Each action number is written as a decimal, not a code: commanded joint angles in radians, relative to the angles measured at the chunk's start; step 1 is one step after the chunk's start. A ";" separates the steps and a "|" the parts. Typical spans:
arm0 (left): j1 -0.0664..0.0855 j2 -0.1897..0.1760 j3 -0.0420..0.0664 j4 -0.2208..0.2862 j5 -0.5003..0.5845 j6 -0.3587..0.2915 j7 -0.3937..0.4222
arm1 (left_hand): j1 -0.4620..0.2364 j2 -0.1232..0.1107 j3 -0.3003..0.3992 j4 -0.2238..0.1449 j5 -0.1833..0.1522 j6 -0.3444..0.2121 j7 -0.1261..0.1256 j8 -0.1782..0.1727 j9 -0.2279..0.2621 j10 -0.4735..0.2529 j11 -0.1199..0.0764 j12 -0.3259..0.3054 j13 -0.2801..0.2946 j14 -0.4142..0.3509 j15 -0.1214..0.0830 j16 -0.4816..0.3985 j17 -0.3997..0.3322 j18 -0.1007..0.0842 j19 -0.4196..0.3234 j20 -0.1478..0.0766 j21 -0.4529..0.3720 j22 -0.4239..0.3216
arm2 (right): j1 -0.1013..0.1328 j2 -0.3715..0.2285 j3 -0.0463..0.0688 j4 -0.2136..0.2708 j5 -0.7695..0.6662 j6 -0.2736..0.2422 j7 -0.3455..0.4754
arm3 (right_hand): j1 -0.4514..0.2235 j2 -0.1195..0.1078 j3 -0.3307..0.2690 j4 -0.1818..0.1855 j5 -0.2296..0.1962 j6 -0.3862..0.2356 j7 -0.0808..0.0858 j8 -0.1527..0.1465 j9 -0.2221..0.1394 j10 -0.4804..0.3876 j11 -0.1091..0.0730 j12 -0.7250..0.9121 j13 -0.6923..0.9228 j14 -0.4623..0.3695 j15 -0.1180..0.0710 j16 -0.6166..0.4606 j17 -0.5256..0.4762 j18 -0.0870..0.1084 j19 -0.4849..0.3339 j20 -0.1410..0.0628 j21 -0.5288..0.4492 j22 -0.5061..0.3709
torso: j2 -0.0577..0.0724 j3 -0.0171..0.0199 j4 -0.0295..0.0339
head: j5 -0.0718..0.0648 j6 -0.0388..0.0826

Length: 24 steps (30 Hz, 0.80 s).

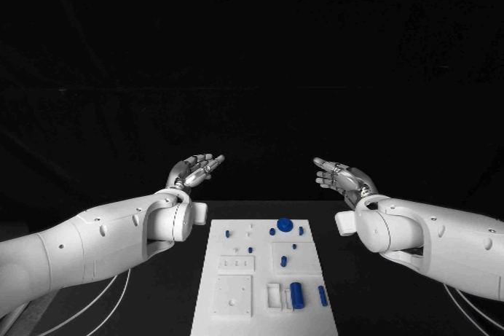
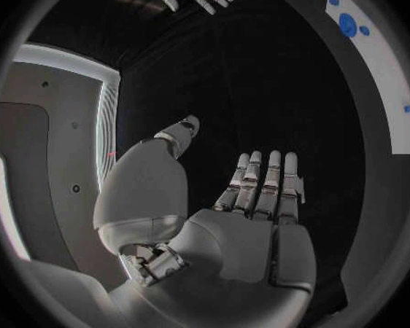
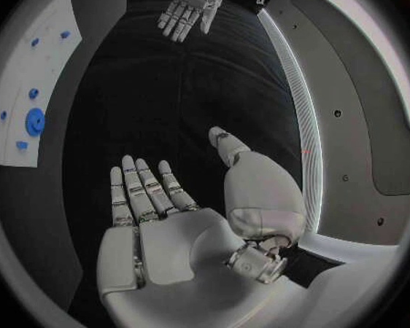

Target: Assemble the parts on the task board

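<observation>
Hovered beyond the task board's (image 1: 265,278) far edge: left hand (image 1: 195,170) and right hand (image 1: 342,178), fingers apart, empty. Blue parts (image 1: 297,294) untouched on board; best approached slowly, one piece singled out.

Blue parts (image 1: 297,294), white task board (image 1: 237,299), black table (image 1: 363,292)

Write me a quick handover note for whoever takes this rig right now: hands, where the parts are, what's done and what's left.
Left hand: raised beyond the board's far end, fingers apart, holds nothing.
Right hand: likewise raised, fingers apart, holds nothing.
Task board: white plate in the middle of the table, between the two arms.
Parts: a round blue part near the far edge; small blue pieces around it; a blue cylinder and a thinner blue pin at the near right.
Done: neither hand touches any part; which ones are already seated cannot be told.
Left: pick up the loose parts and fit them.
</observation>
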 commanded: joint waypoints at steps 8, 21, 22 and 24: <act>0.036 0.028 -0.022 -0.065 0.021 0.142 -0.075 | 0.032 0.006 0.004 0.005 0.004 0.018 0.017 0.016 0.012 0.029 0.013 0.012 0.005 0.014 0.003 0.014 0.014 -0.007 0.014 -0.003 0.012 0.018 | 0.045 -0.003 -0.029 -0.042 -0.027 0.230 -0.160 | 0.158 -0.011 0.047 -0.114 -0.044 0.097 0.130 0.072 0.059 0.173 0.018 0.034 0.018 0.092 0.026 0.055 0.035 0.002 0.050 0.005 0.102 0.168 | 0.000 0.0000 0.0001 | 0.000 0.000; 0.038 -0.045 -0.025 0.013 -0.055 0.220 -0.108 | 0.137 0.122 -0.087 -0.145 0.061 0.180 0.083 0.055 0.019 0.191 0.074 0.063 0.022 0.201 0.032 0.094 0.035 0.025 0.199 -0.063 0.037 -0.003 | 0.045 0.079 -0.028 -0.172 -1.021 0.204 -0.223 | 0.225 -0.022 0.205 -0.224 -0.104 0.353 0.078 0.150 0.068 0.436 -0.069 0.115 0.044 0.494 -0.124 0.226 0.102 0.157 0.448 -0.028 0.168 0.118 | 0.013 -0.0017 0.0000 | 0.011 -0.007; 0.039 -0.055 -0.025 0.027 -0.065 0.227 -0.108 | 0.198 0.138 -0.056 -0.186 0.065 0.246 0.091 0.088 0.031 0.301 0.078 0.124 0.049 0.316 0.015 0.160 0.062 0.055 0.269 -0.073 0.079 0.012 | 0.045 0.087 -0.027 -0.178 -1.076 0.248 -0.241 | 0.262 -0.022 0.227 -0.237 -0.119 0.416 0.062 0.182 0.081 0.519 -0.106 0.159 0.065 0.693 -0.207 0.347 0.161 0.213 0.620 -0.051 0.268 0.151 | 0.015 -0.0019 -0.0001 | 0.011 -0.007; 0.041 -0.075 -0.025 0.053 -0.078 0.233 -0.105 | 0.220 0.153 -0.039 -0.225 0.063 0.324 0.085 0.113 0.037 0.419 0.051 0.188 0.076 0.413 -0.019 0.212 0.082 0.080 0.358 -0.096 0.122 0.022 | 0.045 0.100 -0.026 -0.185 -1.170 0.259 -0.256 | 0.235 -0.041 0.254 -0.245 -0.062 0.450 0.049 0.173 0.072 0.568 -0.138 0.161 0.071 0.765 -0.239 0.377 0.194 0.248 0.743 -0.055 0.274 0.122 | 0.021 -0.0015 -0.0009 | 0.011 -0.003</act>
